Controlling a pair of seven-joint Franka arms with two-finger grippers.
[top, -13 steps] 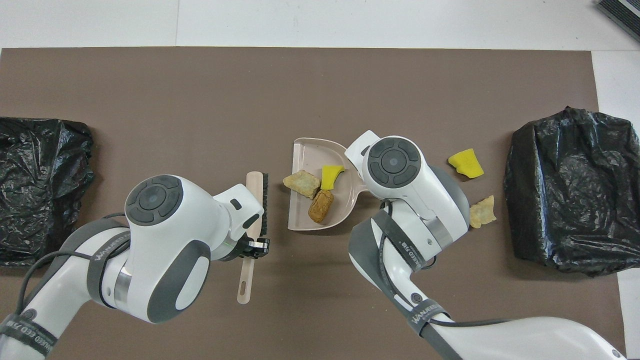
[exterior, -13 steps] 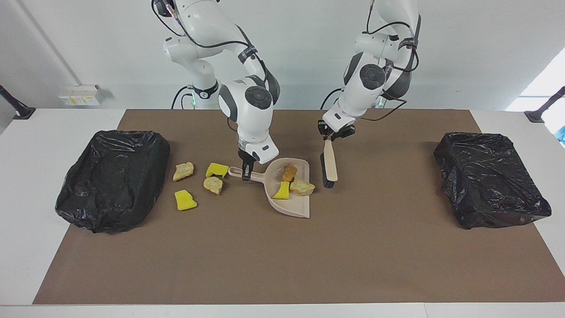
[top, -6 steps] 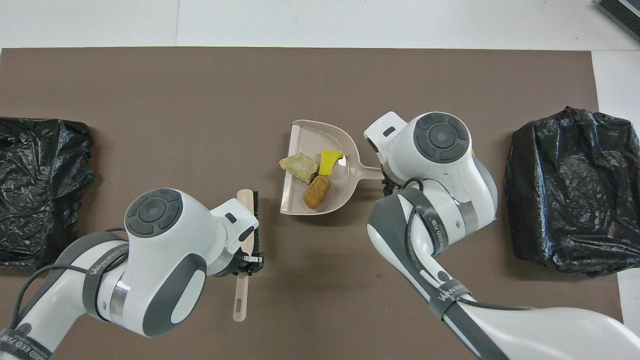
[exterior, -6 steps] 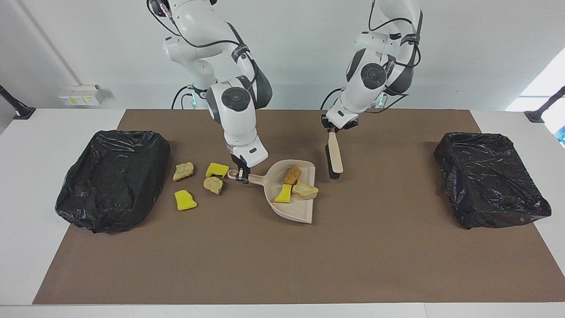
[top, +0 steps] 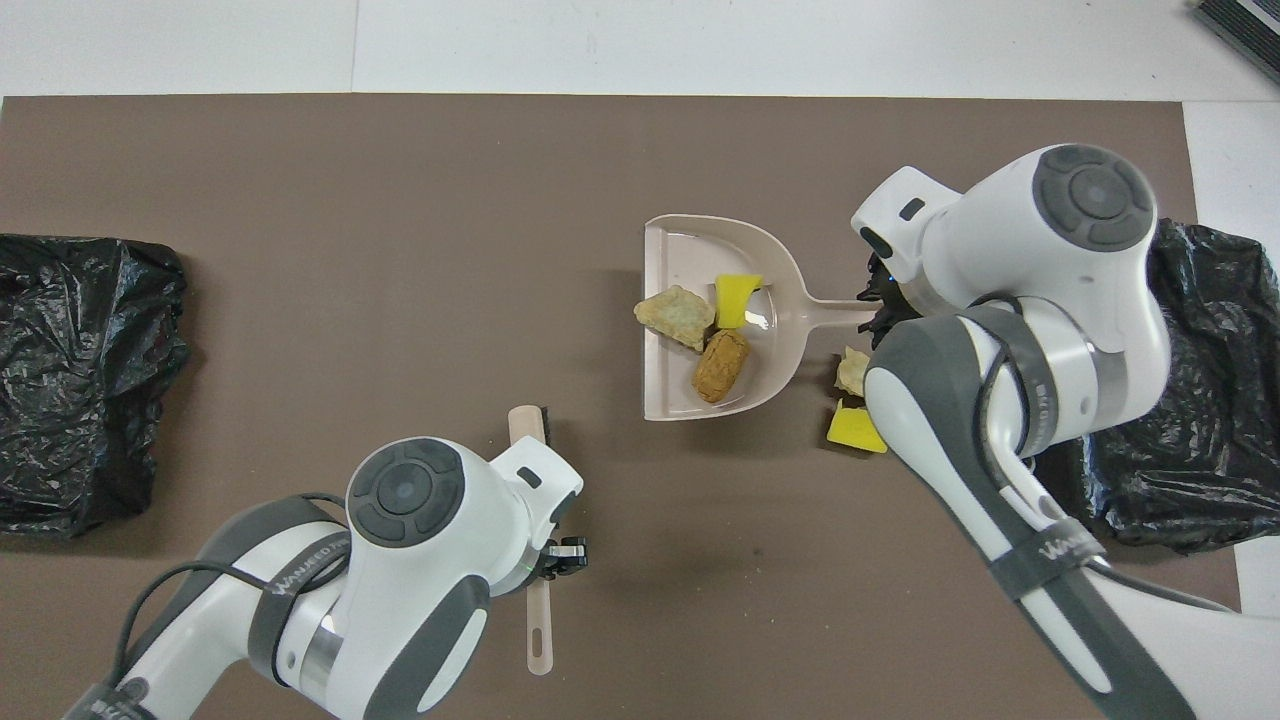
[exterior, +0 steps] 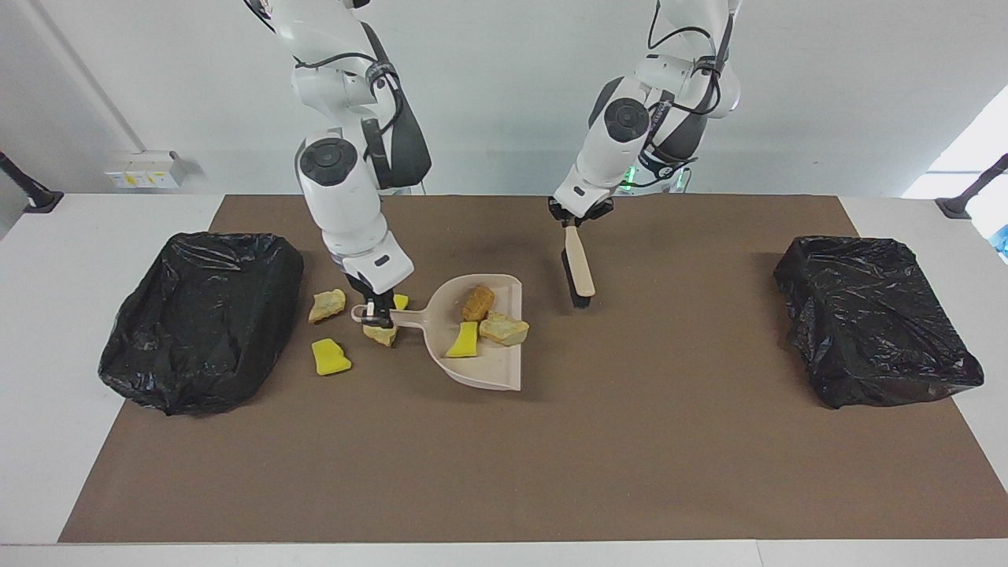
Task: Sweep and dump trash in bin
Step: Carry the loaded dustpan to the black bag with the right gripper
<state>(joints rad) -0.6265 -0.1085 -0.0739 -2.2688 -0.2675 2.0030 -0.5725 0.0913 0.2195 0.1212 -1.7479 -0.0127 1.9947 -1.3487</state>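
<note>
My right gripper [exterior: 380, 313] [top: 878, 306] is shut on the handle of the beige dustpan [exterior: 492, 366] [top: 680, 250]. In the pan lie three pieces of trash: a brown lump [exterior: 477, 302] [top: 722, 365], a tan lump [exterior: 504, 329] [top: 677, 315] and a yellow chunk [exterior: 463, 340] [top: 737, 300]. The handle passes over a loose tan scrap [exterior: 381, 335] [top: 852, 368]. More loose trash lies beside it: a tan lump [exterior: 327, 305], a yellow chunk [exterior: 331, 357] and another yellow chunk [exterior: 400, 301] [top: 852, 430]. My left gripper [exterior: 572, 219] [top: 560, 555] is shut on the brush [exterior: 579, 272] [top: 527, 425], whose head hangs low over the mat.
A bin lined with a black bag [exterior: 201, 319] [top: 1200, 400] stands at the right arm's end of the table, beside the loose scraps. A second black-bagged bin [exterior: 878, 319] [top: 80, 380] stands at the left arm's end. A brown mat [exterior: 504, 472] covers the table.
My right arm has carried the dustpan with its three scraps toward the bin at the right arm's end. My left arm has drawn the brush back toward the robots.
</note>
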